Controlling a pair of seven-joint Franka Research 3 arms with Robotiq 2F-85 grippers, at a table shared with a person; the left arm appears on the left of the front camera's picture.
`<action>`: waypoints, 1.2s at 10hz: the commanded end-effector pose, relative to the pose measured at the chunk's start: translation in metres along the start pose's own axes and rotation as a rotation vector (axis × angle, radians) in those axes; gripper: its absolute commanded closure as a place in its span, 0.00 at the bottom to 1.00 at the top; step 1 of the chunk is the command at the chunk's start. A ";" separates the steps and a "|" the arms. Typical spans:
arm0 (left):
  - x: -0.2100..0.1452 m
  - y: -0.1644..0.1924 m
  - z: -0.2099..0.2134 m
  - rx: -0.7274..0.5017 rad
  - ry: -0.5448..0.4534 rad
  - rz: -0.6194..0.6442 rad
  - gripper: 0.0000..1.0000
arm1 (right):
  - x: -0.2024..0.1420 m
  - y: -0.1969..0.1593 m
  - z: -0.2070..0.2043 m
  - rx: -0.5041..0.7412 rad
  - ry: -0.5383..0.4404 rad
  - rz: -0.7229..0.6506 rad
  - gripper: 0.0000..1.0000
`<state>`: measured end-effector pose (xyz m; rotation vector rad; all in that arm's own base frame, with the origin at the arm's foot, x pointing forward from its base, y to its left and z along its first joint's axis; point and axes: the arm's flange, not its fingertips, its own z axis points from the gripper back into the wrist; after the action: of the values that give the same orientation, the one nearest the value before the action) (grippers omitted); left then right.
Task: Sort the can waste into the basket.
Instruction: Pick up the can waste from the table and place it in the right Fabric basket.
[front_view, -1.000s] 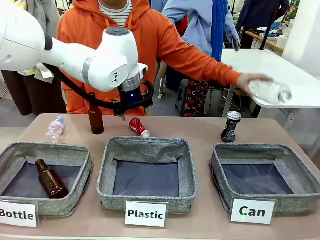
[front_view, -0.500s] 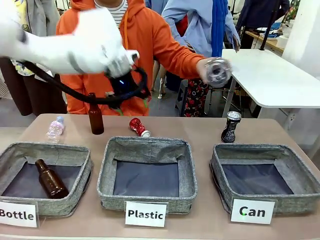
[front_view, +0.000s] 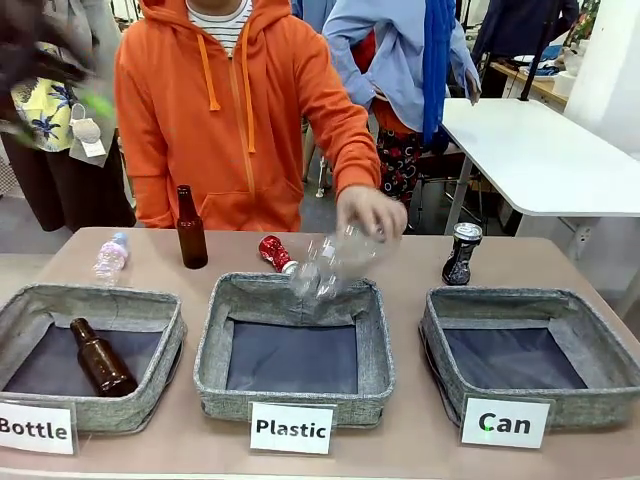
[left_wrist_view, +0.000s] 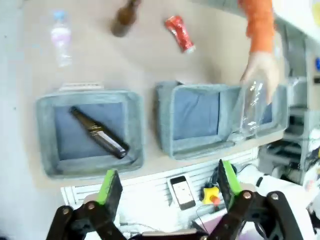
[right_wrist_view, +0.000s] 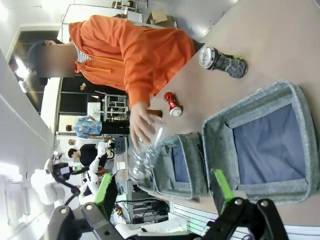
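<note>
The red crushed can (front_view: 278, 254) lies on the table behind the middle basket. The black-blue can (front_view: 461, 252) stands behind the "Can" basket (front_view: 530, 298), which holds nothing. My left gripper (left_wrist_view: 169, 182) hangs high over the table, open, with nothing between its fingers; the red can (left_wrist_view: 180, 33) lies far below it. My right gripper (right_wrist_view: 161, 190) is open and bare too, looking across the "Can" basket (right_wrist_view: 295, 100) toward the black-blue can (right_wrist_view: 222, 61) and the red can (right_wrist_view: 172, 104).
A person's hand (front_view: 370, 210) holds a clear plastic bottle (front_view: 335, 262) over the "Plastic" basket (front_view: 290, 405). A brown bottle (front_view: 190, 228) stands at the back left beside a lying plastic bottle (front_view: 110, 257). Another brown bottle (front_view: 100, 357) lies in the "Bottle" basket (front_view: 150, 300).
My left arm has swung up and away to the picture's left, off the back of the table. The person's hand brought the clear bottle from the far right to over the "Plastic" basket.
</note>
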<state>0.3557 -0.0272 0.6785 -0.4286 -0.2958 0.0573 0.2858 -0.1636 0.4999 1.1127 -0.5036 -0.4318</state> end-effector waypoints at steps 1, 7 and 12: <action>-0.040 0.107 0.041 -0.142 -0.158 0.010 0.00 | 0.002 0.000 -0.002 0.030 -0.012 0.025 0.00; -0.099 0.224 0.047 -0.465 -0.283 0.273 0.00 | 0.002 0.000 -0.002 0.030 -0.012 0.025 0.00; -0.061 0.160 0.024 -0.343 -0.216 0.295 0.00 | 0.002 0.000 -0.002 0.030 -0.012 0.025 0.00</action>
<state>0.2802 0.1444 0.6066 -0.8495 -0.4633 0.3297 0.2859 -0.1636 0.5002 1.1129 -0.5035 -0.4310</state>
